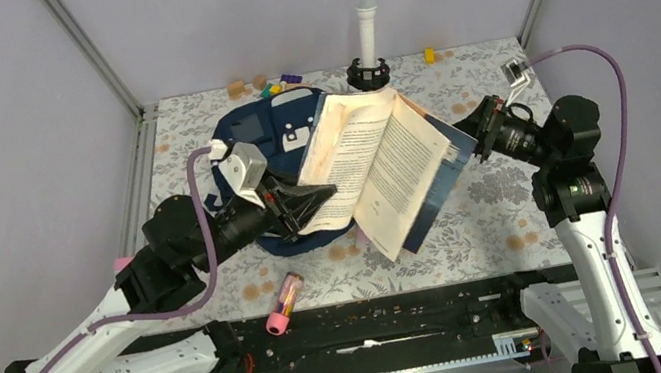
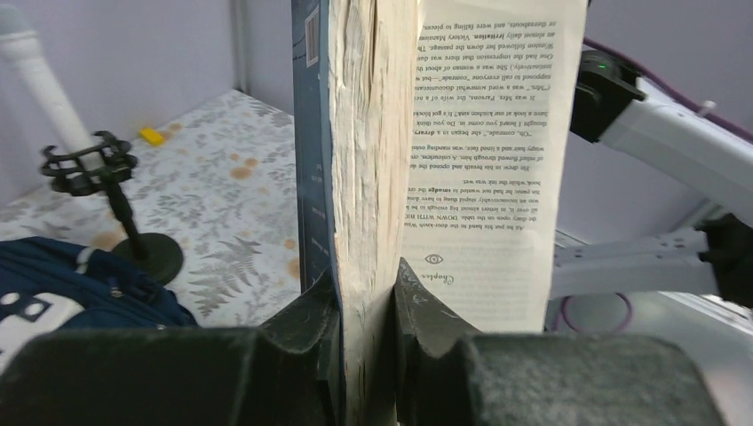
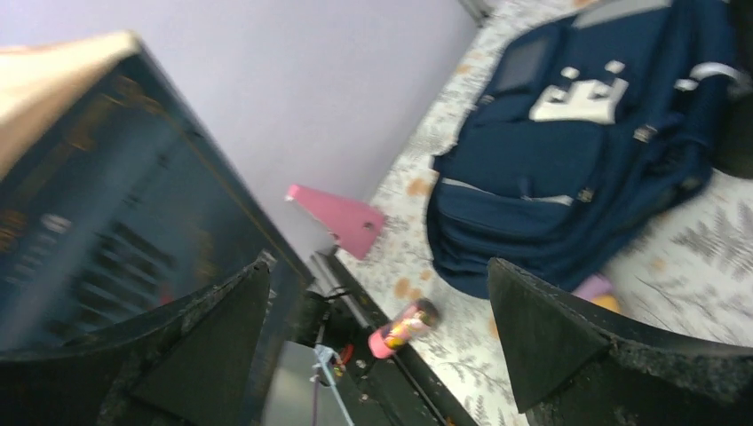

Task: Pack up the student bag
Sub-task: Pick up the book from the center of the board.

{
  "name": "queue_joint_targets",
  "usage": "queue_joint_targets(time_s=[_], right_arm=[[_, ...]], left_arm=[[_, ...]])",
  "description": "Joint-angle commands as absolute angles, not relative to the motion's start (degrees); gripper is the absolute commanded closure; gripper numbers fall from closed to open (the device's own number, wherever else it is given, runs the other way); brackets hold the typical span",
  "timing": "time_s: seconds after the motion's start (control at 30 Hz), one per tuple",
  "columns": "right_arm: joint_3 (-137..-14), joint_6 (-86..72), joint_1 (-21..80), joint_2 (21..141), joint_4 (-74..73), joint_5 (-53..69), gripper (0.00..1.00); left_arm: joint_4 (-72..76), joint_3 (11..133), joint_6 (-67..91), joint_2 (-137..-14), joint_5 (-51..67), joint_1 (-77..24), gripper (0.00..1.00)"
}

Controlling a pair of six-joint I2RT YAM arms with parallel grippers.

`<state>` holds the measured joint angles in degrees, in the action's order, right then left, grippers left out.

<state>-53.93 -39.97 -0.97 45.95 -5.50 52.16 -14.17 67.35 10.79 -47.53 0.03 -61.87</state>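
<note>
The student bag [image 1: 262, 132], navy with white patches, lies on the table behind the left arm; it also shows in the left wrist view [image 2: 98, 280] and the right wrist view [image 3: 577, 142]. An open paperback book [image 1: 384, 167] with a dark blue cover hangs in the air above the bag's right side. My left gripper [image 1: 312, 200] is shut on the book's lower left part; its two fingers clamp the page block [image 2: 364, 133]. My right gripper [image 1: 474, 137] stands wide open at the book's right cover edge. The dark cover [image 3: 107, 195] sits beside its left finger, and nothing is between the jaws.
A pink bottle [image 1: 285, 303] lies near the table's front edge, also in the right wrist view [image 3: 404, 327]. A white tube on a black stand [image 1: 368, 38] rises at the back, behind the book. Small coloured blocks [image 1: 261, 85] and a yellow block [image 1: 429, 54] lie along the back wall.
</note>
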Motion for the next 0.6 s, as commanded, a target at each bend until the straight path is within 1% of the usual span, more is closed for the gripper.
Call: queue_joint_targets(time_s=[0.0,0.17,0.3,0.37,0.43,0.57], right_arm=[[-52.82,-52.7,2.46,44.48,15.33,59.36,0.0],[-53.46,-58.11,6.01,43.71,22.26,60.89,0.0],[-52.48,-68.38,8.39,44.69,37.23,62.29,0.0],[-52.65,-70.97,9.54,45.44,41.79,62.88,0.0],[-52.9,-70.47,10.72,45.64,41.7,63.28,0.0],[-53.04,-67.74,12.73,46.36,39.99,62.56,0.0]], left_arm=[[-4.34,68.46,14.66,-46.71,7.86,-61.81,1.0],[-2.5,69.1,16.86,-48.29,11.51,-61.83,1.0],[-0.7,68.66,17.84,-48.09,11.82,-61.79,1.0],[-0.32,68.37,17.92,-47.67,10.46,-61.79,1.0],[1.0,67.69,18.05,-47.22,9.98,-61.72,1.0],[3.91,67.3,18.75,-47.46,13.22,-61.67,1.0]])
